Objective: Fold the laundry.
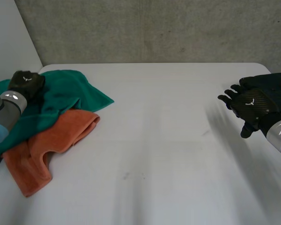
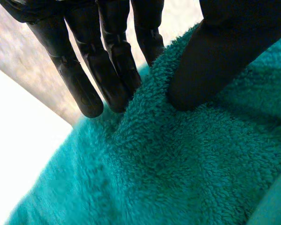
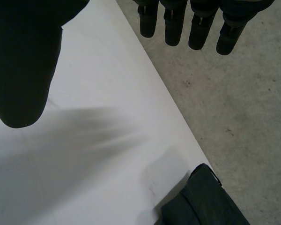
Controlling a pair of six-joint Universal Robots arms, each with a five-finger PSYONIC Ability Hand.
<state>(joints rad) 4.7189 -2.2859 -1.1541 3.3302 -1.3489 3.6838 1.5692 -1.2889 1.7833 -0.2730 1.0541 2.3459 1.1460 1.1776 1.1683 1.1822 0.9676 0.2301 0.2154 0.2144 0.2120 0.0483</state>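
A green towel [image 1: 68, 91] lies crumpled at the table's far left, partly over an orange towel [image 1: 54, 140] that spreads toward the front. My left hand [image 1: 27, 83] grips the green towel's left part. In the left wrist view its thumb [image 2: 210, 56] presses into the green towel [image 2: 178, 164], and its straight fingers [image 2: 84, 89] stand behind a raised ridge of the cloth, which is pinched between them. My right hand [image 1: 247, 104] hovers over the bare table at the right, fingers [image 3: 178, 23] straight and thumb [image 3: 23, 70] apart, holding nothing.
The white table [image 1: 168, 140] is bare between the towels and my right hand. Its back edge [image 3: 178, 126] runs past the right hand's fingers, with grey floor beyond. A dark grey object [image 3: 201, 201] sits at that edge.
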